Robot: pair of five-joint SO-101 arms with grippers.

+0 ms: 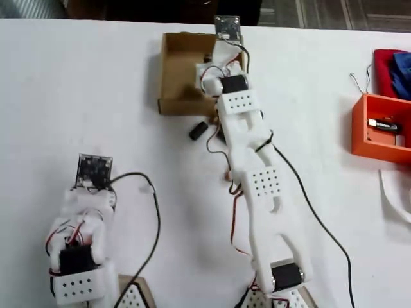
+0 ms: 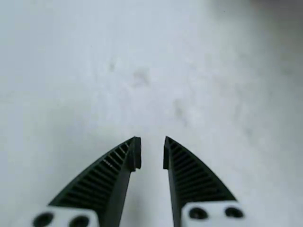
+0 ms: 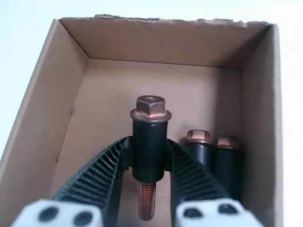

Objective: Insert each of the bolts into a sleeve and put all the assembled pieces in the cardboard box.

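Closest to the lens in the right wrist view, the right gripper (image 3: 148, 161) is clenched on a black sleeve (image 3: 148, 146). A copper bolt (image 3: 150, 109) is seated in the sleeve, head up, with its threaded end sticking out below. The piece hangs upright over the cardboard box (image 3: 156, 40), where two finished pieces (image 3: 198, 142) stand side by side against a wall. Let go from here, it could topple, strike those two, or shed its bolt as it falls on its side.

In the left wrist view, the left gripper (image 2: 151, 153) grasps nothing. Its jaws are nearly together with a narrow gap, over bare table (image 2: 142, 61).

In the high view, the right arm (image 1: 263, 186) runs from bottom centre up to the box (image 1: 173, 70) at upper centre. A loose sleeve (image 1: 198, 130) lies just below the box, beside the arm. A careless pull-back might roll it away. The left arm (image 1: 80, 250) sits at lower left.
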